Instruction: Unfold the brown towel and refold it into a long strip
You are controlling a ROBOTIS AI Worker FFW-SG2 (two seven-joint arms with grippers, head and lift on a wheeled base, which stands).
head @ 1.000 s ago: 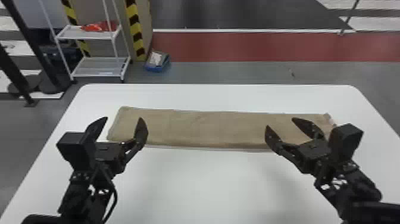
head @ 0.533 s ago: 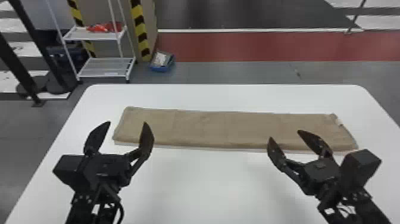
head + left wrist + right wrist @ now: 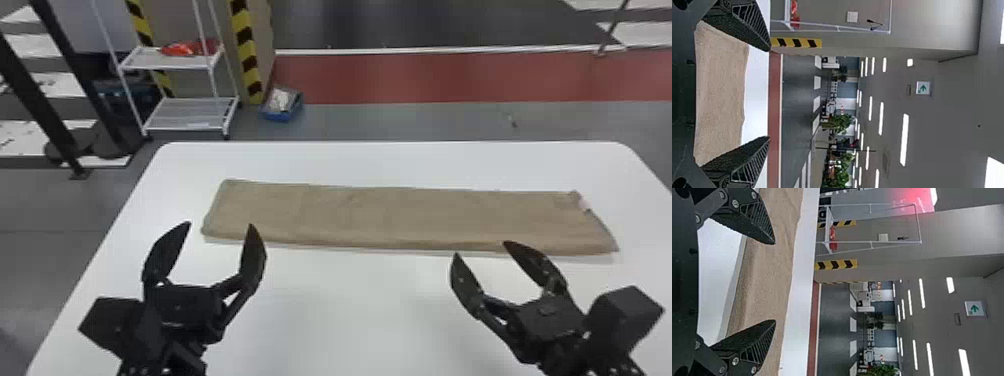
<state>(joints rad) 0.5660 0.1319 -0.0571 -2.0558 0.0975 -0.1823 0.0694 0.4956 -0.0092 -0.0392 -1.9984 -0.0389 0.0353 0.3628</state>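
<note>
Towel (image 3: 400,215), beyond left gripper (image 3: 220,224), beyond right gripper (image 3: 481,248)

two tools (image 3: 219,225), one towel (image 3: 400,215), one table (image 3: 345,320), one rack (image 3: 170,62).

Matt brown cloth towel (image 3: 400,217); smooth white table (image 3: 350,310).

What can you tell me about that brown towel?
The brown towel lies flat on the white table, a long folded strip running left to right. It looks like soft cloth, faintly creased, with a pale patch, perhaps a label, at its right end. The left pincer and right pincer, both open, hold none of it.
</note>
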